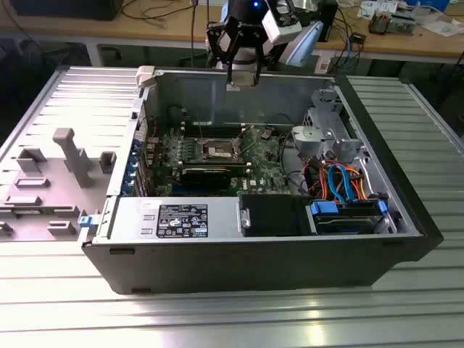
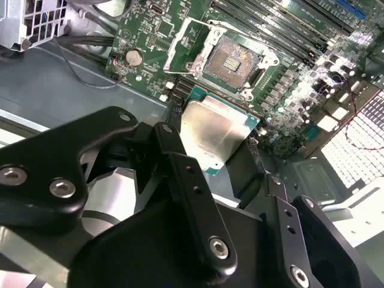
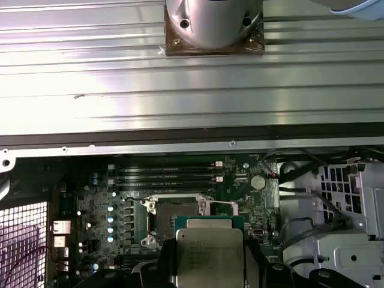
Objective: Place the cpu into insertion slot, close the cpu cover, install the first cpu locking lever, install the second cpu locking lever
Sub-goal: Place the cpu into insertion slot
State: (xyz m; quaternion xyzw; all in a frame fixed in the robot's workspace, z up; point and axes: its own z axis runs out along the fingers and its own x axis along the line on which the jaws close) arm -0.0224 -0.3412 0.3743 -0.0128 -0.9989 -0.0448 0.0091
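The ribbed metal table (image 1: 217, 319) carries the open computer case (image 1: 254, 264), and the gripper (image 1: 243, 82) hangs in free air above its open top. Below the gripper, well apart, lies the green board (image 2: 144, 30) with the insertion slot (image 2: 231, 57) uncovered. The gripper is clamped on two opposite edges of the cpu (image 2: 213, 135).

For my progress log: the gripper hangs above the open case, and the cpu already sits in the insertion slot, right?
No: the cpu is held in the gripper above the open case; the second wrist view shows the insertion slot empty.
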